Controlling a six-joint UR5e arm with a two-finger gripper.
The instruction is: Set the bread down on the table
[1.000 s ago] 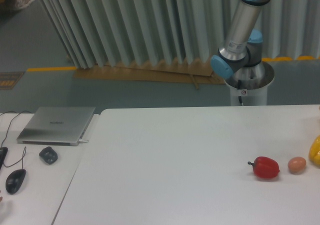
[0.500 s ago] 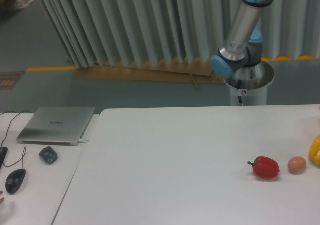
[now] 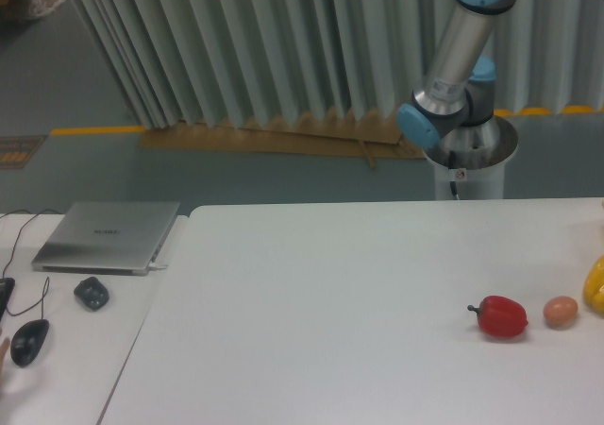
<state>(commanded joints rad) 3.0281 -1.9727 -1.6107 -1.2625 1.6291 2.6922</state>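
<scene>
Nearest the camera, on the smaller white desk (image 3: 66,368) at lower left: a black computer mouse (image 3: 29,341) with its thin black cable (image 3: 44,297) looping back toward the left edge. Just beyond it, a small dark rounded object (image 3: 92,293), type not resolvable. Behind that, a closed silver laptop (image 3: 109,236) lying flat near the desk's rear edge, close to the seam with the large table.

The large white matte table (image 3: 330,312) fills centre and right. Three items sit in a row near its right side: a glossy red pepper with a dark stem (image 3: 500,315), stem pointing left; just beside it to the right, apart and not touching, a smooth tan egg-shaped object (image 3: 561,311); further right, a bright yellow object (image 3: 595,285) cut off by the frame edge.

The bread, an orange-tan chunk, cannot be made out with any certainty in this view; its position cannot be told.

Behind the table's far edge: the round silver-grey base pedestal (image 3: 469,161) of the robot arm, standing on the grey-green floor. The arm's silver tube with light blue joint caps (image 3: 455,57) rises from it, tilted up and to the right, and leaves the frame at the top. The gripper lies outside the picture, so whether it is released or clenched cannot be told.

Farthest back: a pleated pale grey curtain (image 3: 264,42) spanning the wall, flattened brown cardboard (image 3: 274,137) at its foot, and a yellow floor stripe (image 3: 94,129).
</scene>
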